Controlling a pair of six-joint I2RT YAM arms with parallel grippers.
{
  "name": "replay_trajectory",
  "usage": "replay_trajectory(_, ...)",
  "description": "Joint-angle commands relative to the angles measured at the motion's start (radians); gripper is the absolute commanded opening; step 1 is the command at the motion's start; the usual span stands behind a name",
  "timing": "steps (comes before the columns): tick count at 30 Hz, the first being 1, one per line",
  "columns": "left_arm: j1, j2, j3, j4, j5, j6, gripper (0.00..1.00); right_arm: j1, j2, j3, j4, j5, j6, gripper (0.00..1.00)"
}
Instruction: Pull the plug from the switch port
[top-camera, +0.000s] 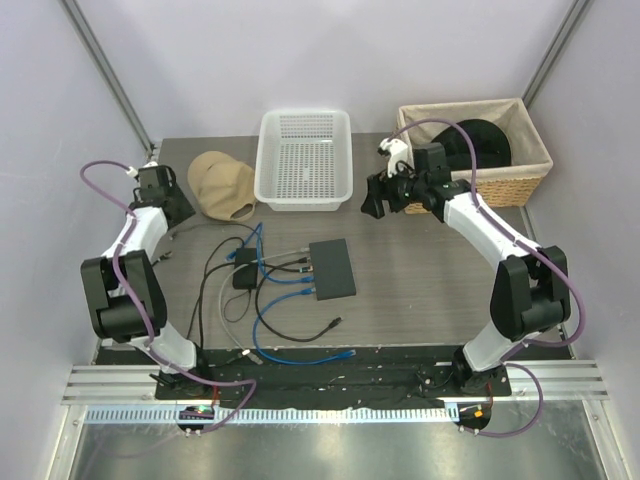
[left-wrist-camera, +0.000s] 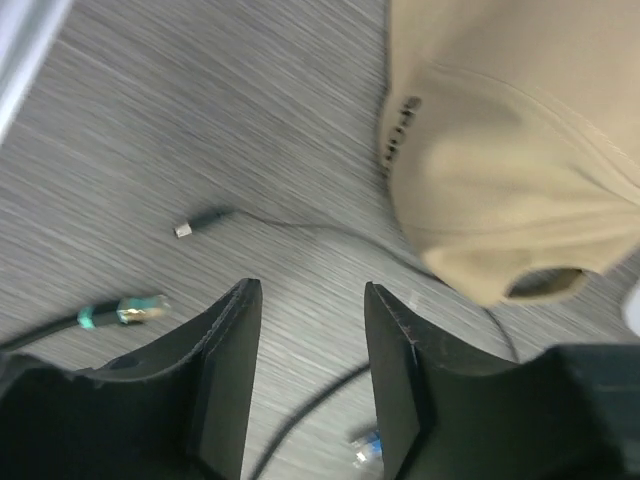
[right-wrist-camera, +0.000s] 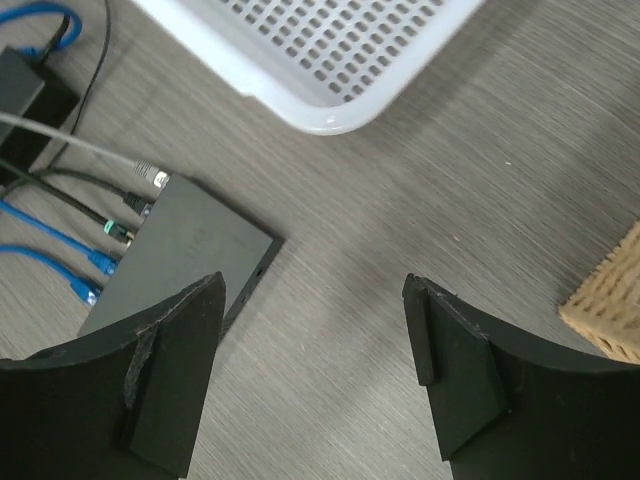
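The flat black switch (top-camera: 332, 268) lies mid-table with several cables plugged into its left edge. In the right wrist view the switch (right-wrist-camera: 190, 255) shows grey, black, green-tipped and blue plugs (right-wrist-camera: 110, 262) along its left edge. My right gripper (top-camera: 374, 205) is open and empty, above the table to the switch's upper right; in its own view (right-wrist-camera: 315, 300) the jaws stand wide apart over bare table. My left gripper (top-camera: 172, 212) is open and empty at the far left, beside the tan cap (top-camera: 222, 185); in its own view (left-wrist-camera: 312, 300) it is over table with loose cables.
A white perforated basket (top-camera: 305, 158) stands at the back centre. A wicker basket (top-camera: 530, 160) with a black object is at the back right. A small black adapter brick (top-camera: 244, 271) with cords lies left of the switch. Loose blue cables (top-camera: 300, 345) trail toward the front edge.
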Motion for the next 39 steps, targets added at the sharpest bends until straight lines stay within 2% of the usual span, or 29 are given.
replay_trajectory(1, -0.042, -0.126, 0.020, -0.013, 0.168, 0.004, 0.52, 0.062, -0.067, -0.002, -0.028, 0.044, -0.126, 0.80)
replay_trajectory(4, -0.097, -0.247, -0.068, 0.088, 0.266, 0.055, 0.55, 0.076, -0.050, 0.002, -0.055, 0.028, -0.118, 0.80)
replay_trajectory(6, -0.143, -0.301, -0.126, 0.196, 0.424, 0.122, 0.55, 0.091, -0.036, 0.005, -0.069, 0.002, -0.121, 0.79)
replay_trajectory(7, -0.185, -0.306, -0.137, 0.228, 0.487, 0.148, 0.55, 0.105, -0.032, -0.004, -0.074, 0.001, -0.140, 0.79)
replay_trajectory(8, -0.235, -0.303, -0.140, 0.260, 0.608, 0.177, 0.55, 0.137, -0.018, -0.010, -0.075, 0.002, -0.155, 0.79)
replay_trajectory(12, -0.364, -0.222, -0.079, 0.235, 0.799, 0.266, 0.54, 0.223, 0.013, -0.035, -0.077, 0.016, -0.239, 0.77)
replay_trajectory(18, -0.483, -0.094, -0.057, 0.211, 0.781, 0.294, 0.51, 0.241, 0.060, -0.050, -0.057, 0.024, -0.193, 0.76)
replay_trajectory(20, -0.515, -0.079, -0.065, 0.210, 0.790, 0.322, 0.42, 0.241, 0.053, -0.065, -0.054, 0.034, -0.184, 0.75)
replay_trajectory(22, -0.539, -0.076, -0.079, 0.189, 0.802, 0.369, 0.39, 0.241, 0.031, -0.096, -0.060, 0.036, -0.189, 0.75)
replay_trajectory(25, -0.572, -0.086, -0.111, 0.120, 0.807, 0.487, 0.20, 0.241, 0.012, -0.142, -0.068, 0.056, -0.192, 0.75)
replay_trajectory(26, -0.579, -0.089, -0.131, 0.109, 0.807, 0.550, 0.11, 0.241, 0.008, -0.154, -0.066, 0.061, -0.195, 0.75)
replay_trajectory(29, -0.601, -0.085, -0.152, 0.060, 0.821, 0.640, 0.00, 0.241, -0.004, -0.206, -0.030, 0.100, -0.170, 0.73)
replay_trajectory(32, -0.648, -0.062, -0.163, 0.020, 0.802, 0.703, 0.00, 0.238, 0.008, -0.251, 0.035, 0.215, -0.100, 0.61)
replay_trajectory(34, -0.676, -0.033, -0.158, 0.011, 0.788, 0.711, 0.00, 0.235, 0.017, -0.263, 0.061, 0.251, -0.080, 0.57)
replay_trajectory(39, -0.705, 0.010, -0.112, 0.006, 0.753, 0.728, 0.00, 0.231, 0.050, -0.246, 0.072, 0.249, -0.069, 0.50)
